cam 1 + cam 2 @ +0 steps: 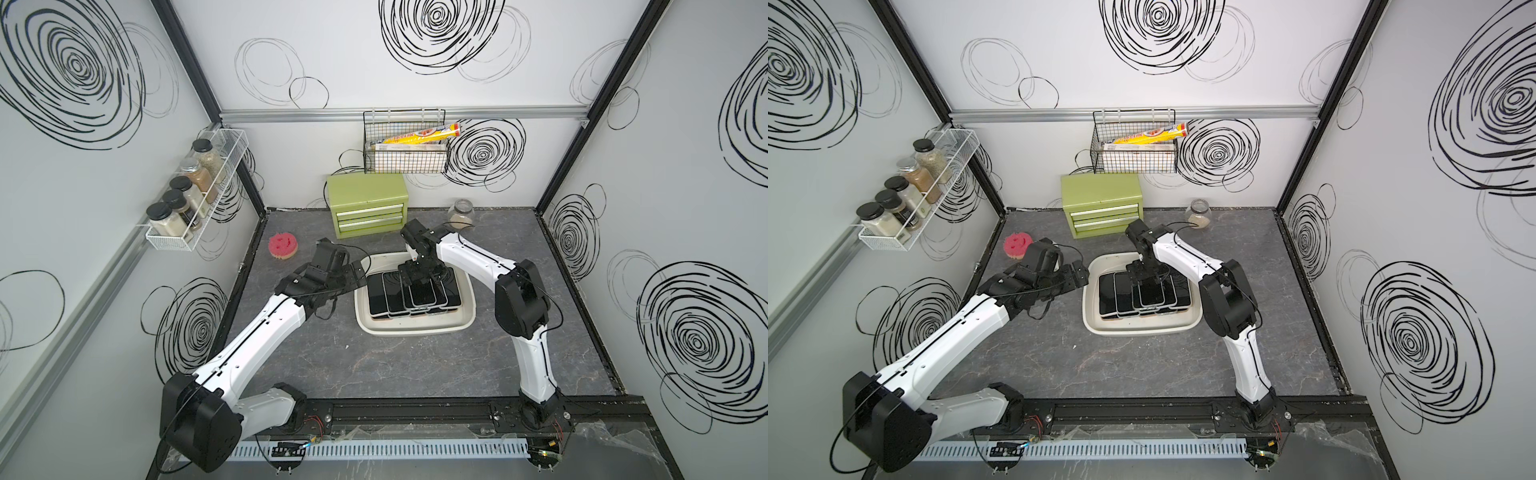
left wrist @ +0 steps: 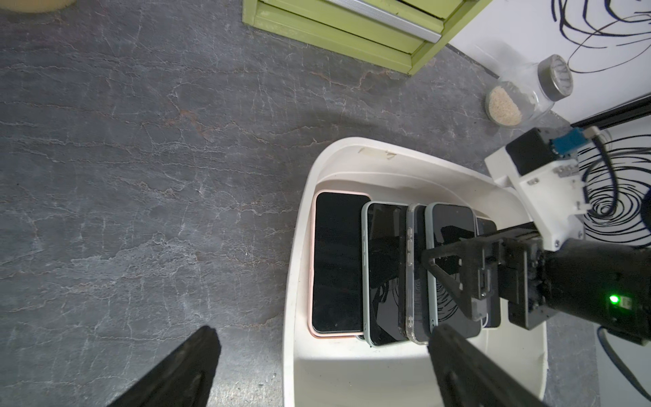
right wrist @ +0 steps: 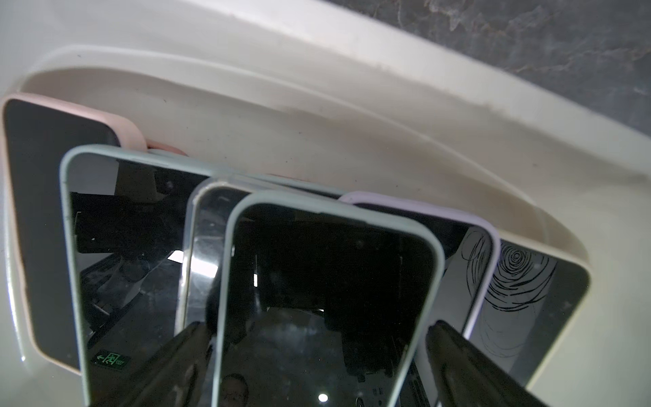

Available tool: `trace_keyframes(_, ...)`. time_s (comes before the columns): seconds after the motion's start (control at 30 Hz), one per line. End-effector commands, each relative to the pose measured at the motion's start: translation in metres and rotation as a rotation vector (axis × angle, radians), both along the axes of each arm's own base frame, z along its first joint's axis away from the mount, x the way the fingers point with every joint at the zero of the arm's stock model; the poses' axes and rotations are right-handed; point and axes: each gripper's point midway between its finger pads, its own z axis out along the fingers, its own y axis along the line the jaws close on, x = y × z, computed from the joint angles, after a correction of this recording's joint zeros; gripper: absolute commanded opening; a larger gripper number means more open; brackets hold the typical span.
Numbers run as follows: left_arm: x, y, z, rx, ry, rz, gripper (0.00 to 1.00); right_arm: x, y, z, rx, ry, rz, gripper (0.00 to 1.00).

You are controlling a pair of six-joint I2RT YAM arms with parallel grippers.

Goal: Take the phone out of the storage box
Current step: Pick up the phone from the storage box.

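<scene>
Right jaws are down inside the storage box (image 1: 415,329), spread wide and straddling the topmost phone (image 3: 327,299), the one in the pale green case; the fingers (image 3: 468,366) sit either side of its long edges; I can't tell whether they touch the case. That phone lies screen-up on a fanned pile of phones in the box; the pink-cased phone (image 2: 336,260) lies at the end nearest my left arm. Left jaws are wide open too, holding nothing, hovering at the box's left rim; one finger is over the desk (image 1: 415,374), the other over the box. The box sits mid-desk, in front of the green two-drawer chest (image 1: 365,203); a glass jar (image 1: 461,214) stands by the back wall.
</scene>
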Motion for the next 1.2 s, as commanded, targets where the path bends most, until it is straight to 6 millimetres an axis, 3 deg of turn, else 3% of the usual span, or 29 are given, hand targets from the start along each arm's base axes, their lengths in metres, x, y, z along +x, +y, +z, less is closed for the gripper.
trace_keyframes(0.0, 0.005, 0.002, 0.001, -0.005, -0.026, 0.022, 0.99, 0.0, 0.0, -0.008, -0.01, 0.015, 0.006, 1.0)
trace_keyframes(0.33, 0.006, 0.001, 0.004, -0.015, -0.035, 0.017, 0.99, -0.001, -0.006, -0.019, -0.036, 0.032, -0.003, 0.84)
trace_keyframes(0.47, 0.007, -0.003, 0.012, -0.031, -0.054, 0.005, 0.99, -0.001, -0.007, -0.013, -0.03, 0.026, -0.008, 0.73)
trace_keyframes(0.57, 0.008, -0.01, 0.022, -0.058, -0.084, -0.025, 0.99, 0.001, -0.007, 0.0, -0.02, 0.001, -0.016, 0.71)
trace_keyframes(0.73, 0.006, -0.042, 0.056, -0.168, -0.206, -0.142, 0.99, 0.005, -0.005, 0.03, 0.013, -0.034, -0.015, 0.69)
trace_keyframes(0.9, -0.014, -0.091, 0.079, -0.357, -0.3, -0.297, 0.99, 0.008, -0.004, 0.054, 0.055, -0.051, -0.02, 0.66)
trace_keyframes(1.0, -0.028, -0.113, 0.077, -0.403, -0.326, -0.36, 0.99, 0.009, -0.001, 0.065, 0.098, -0.043, -0.013, 0.66)
trace_keyframes(1.17, -0.036, -0.124, 0.041, -0.392, -0.269, -0.374, 0.99, 0.007, 0.001, 0.066, 0.144, 0.004, 0.008, 0.63)
